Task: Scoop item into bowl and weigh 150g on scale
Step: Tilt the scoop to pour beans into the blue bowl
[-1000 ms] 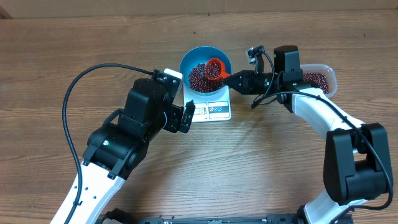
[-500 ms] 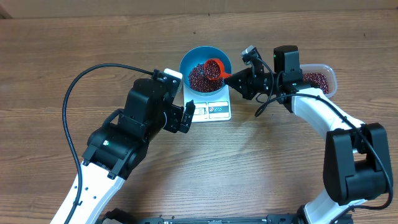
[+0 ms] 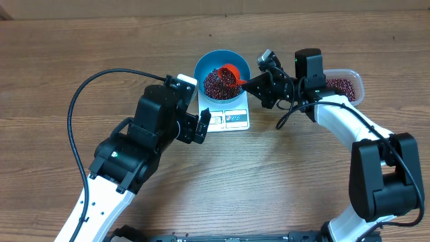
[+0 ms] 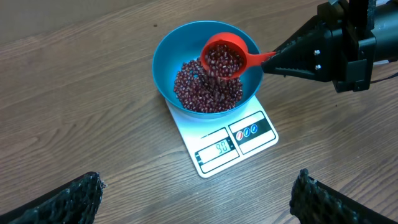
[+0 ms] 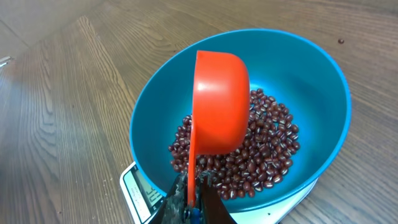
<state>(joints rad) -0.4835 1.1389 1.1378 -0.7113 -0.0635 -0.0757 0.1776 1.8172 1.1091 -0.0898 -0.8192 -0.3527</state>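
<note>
The right gripper [image 3: 249, 83] is seen closed narrowly on the handle of a red scoop [image 3: 230, 74]. The scoop's cup is held above the right part of the bowl [image 3: 201, 67], inside its rim. The scoop is tipped on its side, and its mouth is turned toward the left. In the left wrist view, beans [image 4: 205, 93] are seen inside the tipped cup and in a loose heap on the bottom of the blue bowl. Whether any beans are falling cannot be told.

The bowl is set on the far part of the white scale [image 3: 232, 119]. The scale's display window and label are left uncovered at its near edge. The figure 90 is shown on the display in the left wrist view.

To the right of the right gripper, behind the arm, a clear tub [image 3: 359, 81] with more beans in it is seen.

The left gripper [image 3: 203, 126] is held wide apart, with nothing between its fingers [image 4: 74, 199]. It is placed just left of the scale's near corner, above the wooden table [image 3: 269, 175].
</note>
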